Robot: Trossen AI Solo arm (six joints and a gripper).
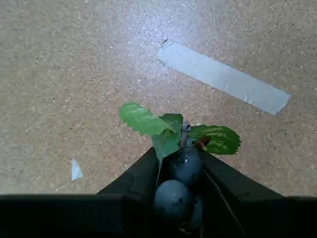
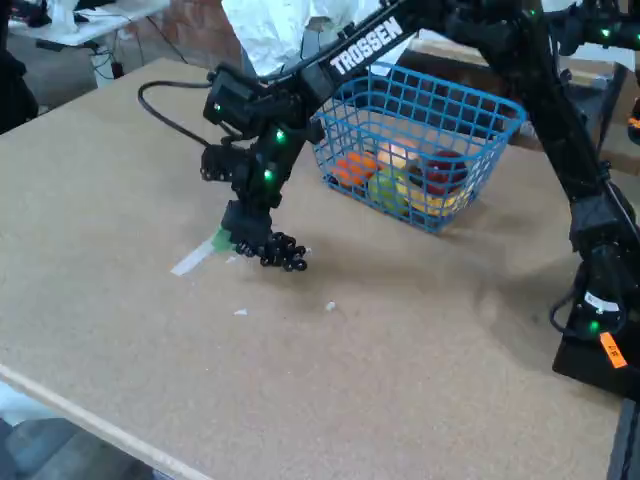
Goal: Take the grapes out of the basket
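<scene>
Fixed view: the arm (image 2: 440, 30) bears the white lettering "TROSSEN" on its black link. An orange tag on the base (image 2: 612, 350) carries marks too small to read. The blue wire basket (image 2: 425, 140) stands on the table (image 2: 400, 350) and holds orange, yellow-green and red fruits. The grapes (image 2: 282, 251) are outside the basket, to its left, low over the tabletop near a strip of tape (image 2: 190, 262). Wrist view: the gripper (image 1: 184, 171) is clamped on the grapes (image 1: 181, 181), its two fingers (image 1: 136, 176) pressing the dark beads from either side; green leaves (image 1: 148, 121) and the stem project forward.
</scene>
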